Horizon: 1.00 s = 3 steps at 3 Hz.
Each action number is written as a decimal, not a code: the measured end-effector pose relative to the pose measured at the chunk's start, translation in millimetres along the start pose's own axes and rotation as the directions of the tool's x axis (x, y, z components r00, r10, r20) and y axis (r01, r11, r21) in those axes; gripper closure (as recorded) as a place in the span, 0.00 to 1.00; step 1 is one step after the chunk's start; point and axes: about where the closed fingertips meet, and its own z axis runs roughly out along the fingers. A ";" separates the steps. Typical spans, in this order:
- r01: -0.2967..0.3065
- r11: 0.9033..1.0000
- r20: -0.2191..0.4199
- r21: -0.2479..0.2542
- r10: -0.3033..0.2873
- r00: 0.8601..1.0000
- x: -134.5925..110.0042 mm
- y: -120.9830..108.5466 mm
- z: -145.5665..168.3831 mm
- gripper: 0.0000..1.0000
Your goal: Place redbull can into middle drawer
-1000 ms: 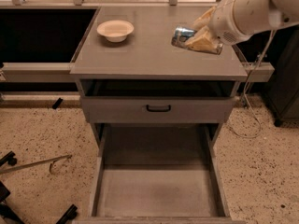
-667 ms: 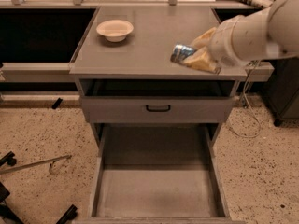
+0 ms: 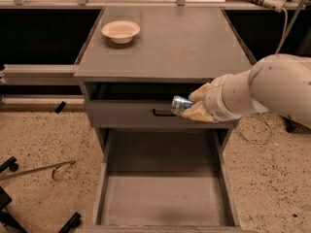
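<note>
My gripper (image 3: 194,106) is shut on the redbull can (image 3: 180,104), a shiny silver-and-blue can held on its side. It hangs in front of the gray drawer front with the black handle (image 3: 163,113), above the back of the open middle drawer (image 3: 165,198). That drawer is pulled out wide and its bare gray floor holds nothing. My white arm (image 3: 262,91) reaches in from the right.
A cream shallow bowl (image 3: 120,31) sits at the back left of the cabinet top (image 3: 184,42). Speckled floor lies on both sides. Black chair legs (image 3: 9,208) and a thin metal rod lie at the lower left. A cable hangs at the right.
My gripper has carried the can off the cabinet top, forward and down, to in front of the upper drawer front. The view has not shifted.
</note>
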 end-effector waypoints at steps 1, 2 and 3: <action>0.000 1.000 0.000 0.000 0.000 1.000 0.0 0.0 0.0 1.00; -0.038 0.999 0.017 0.007 0.037 0.999 18.3 19.7 18.6 1.00; -0.124 0.992 0.033 0.002 0.123 0.992 63.8 73.7 54.2 1.00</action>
